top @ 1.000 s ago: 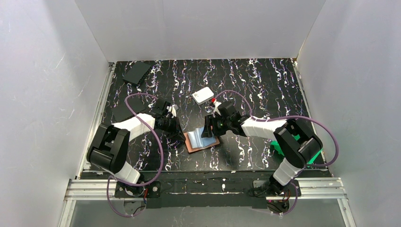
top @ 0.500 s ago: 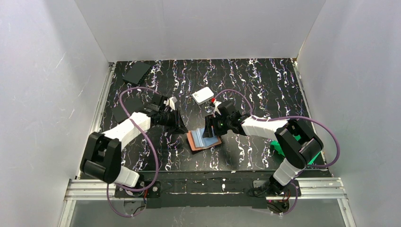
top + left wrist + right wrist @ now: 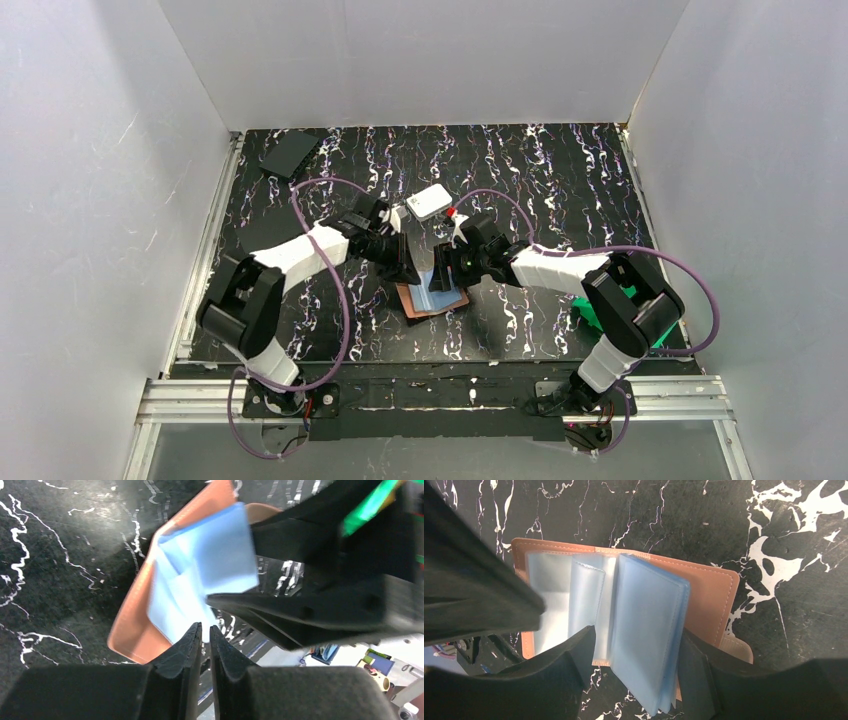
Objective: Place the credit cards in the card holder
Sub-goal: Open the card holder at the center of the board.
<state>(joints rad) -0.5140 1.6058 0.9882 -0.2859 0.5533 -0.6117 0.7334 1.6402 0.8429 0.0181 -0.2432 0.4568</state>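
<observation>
A: How are the jaws of the left gripper (image 3: 204, 631) seen?
B: They are drawn almost together, with only a thin dark slit left between the fingers. The tips are set at the lower edge of the light-blue sleeves (image 3: 210, 560). Whether that edge is pinched cannot be told.
A: And the right gripper (image 3: 636, 647)?
B: Its jaws are held well apart, and the tilted bundle of sleeves is stood up between them. The bundle's side is touched by one finger. It is merely straddled, not squeezed.
A: Where is the card holder (image 3: 716, 597) found?
B: It is laid open on the black marbled table (image 3: 560, 180), orange-brown leather underneath, sleeves upward. From above it is seen near the middle of the table, toward the near edge. It is placed directly between the two grippers, which are pointed at each other across it.
A: What else is seen around it?
B: A white box (image 3: 431, 202) is placed just beyond the grippers, apart from the holder. A flat black rectangle (image 3: 290, 154) is seen at the far left corner — well apart. A green bin (image 3: 588, 312) is partly hidden behind the right arm, at the near right.
</observation>
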